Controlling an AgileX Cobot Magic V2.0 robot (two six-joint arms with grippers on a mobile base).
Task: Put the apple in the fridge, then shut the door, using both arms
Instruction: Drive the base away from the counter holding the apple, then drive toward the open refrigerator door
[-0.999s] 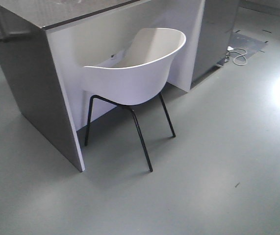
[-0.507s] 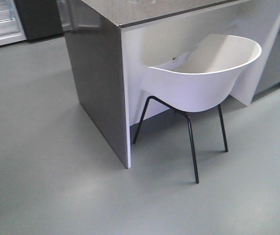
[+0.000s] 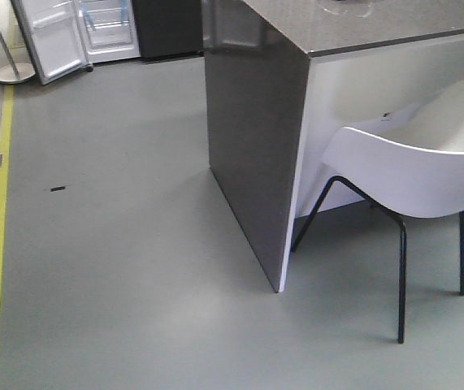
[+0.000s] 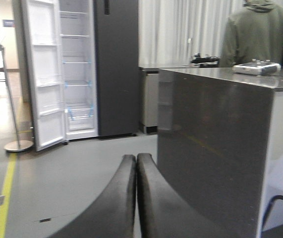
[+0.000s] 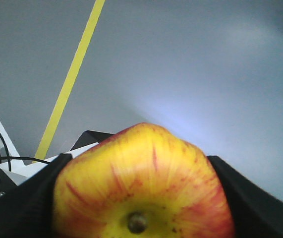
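apple (image 5: 141,183) – clamped in right gripper (image 5: 142,218), stem end toward wrist camera, over grey floor (image 5: 205,74) with yellow line (image 5: 72,79) | left gripper (image 4: 136,198) – fingers pressed together, nothing between | fridge (image 4: 116,69) – well ahead, door (image 4: 44,74) swung open | grey counter (image 4: 215,148) at right, white chair (image 3: 410,162) beside it

The round red-and-yellow streaked apple (image 5: 141,173) runs off the bottom edge and hides most of the right pincer (image 5: 141,218) clamped on it. Of the left pincer (image 4: 136,159) only the pressed-together tips show. Far beyond them, the tall dark grey fridge (image 4: 116,74) loses its top, the olive-jacketed person (image 4: 255,34) the head.
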